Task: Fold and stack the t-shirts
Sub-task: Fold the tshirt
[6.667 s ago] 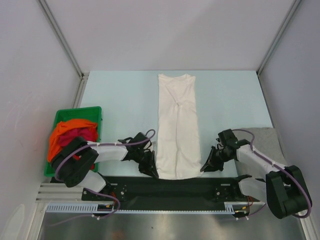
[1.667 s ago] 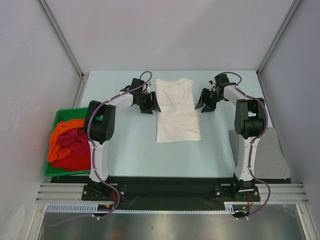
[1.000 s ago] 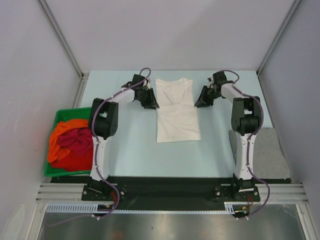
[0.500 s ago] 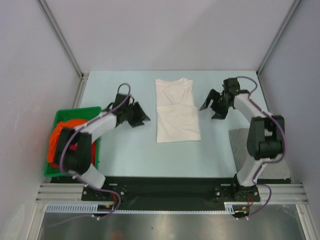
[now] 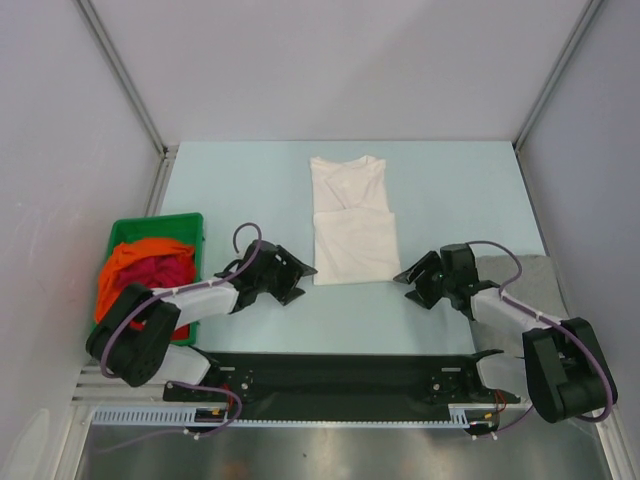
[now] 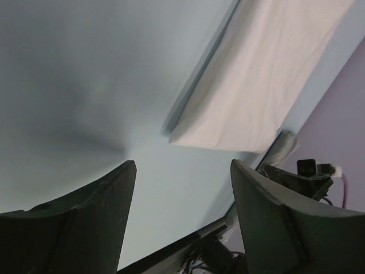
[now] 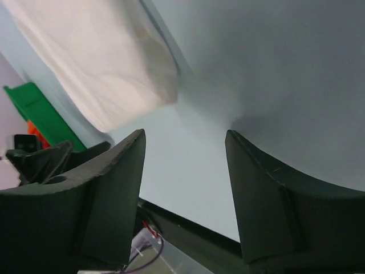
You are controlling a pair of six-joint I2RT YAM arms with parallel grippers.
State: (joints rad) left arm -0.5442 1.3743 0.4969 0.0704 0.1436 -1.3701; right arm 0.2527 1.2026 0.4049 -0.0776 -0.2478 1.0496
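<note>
Left claw is spread wide with nothing between its fingers, low over the counter just off the near-left corner of the white t-shirt. Right claw is also parted and holds nothing, mirrored off the near-right corner. Both wrist views show bare counter between the fingers, with the shirt's corner just ahead. The white shirt lies flat mid-counter, collar at the far end, sleeves tucked in so it is a narrow strip, with a doubled layer over its near part. Looks like one fold is done and at least one is left. The claws flanking the near corners probably means a paired pinch on the near edge, so the cloth lifts evenly instead of skewing. Grey t-shirt lies flat at the right edge of the counter, partly under the right arm, likely the base of the stack. Orange t-shirt and dark red t-shirt sit crumpled in the green bin at left, not yet folded.
</note>
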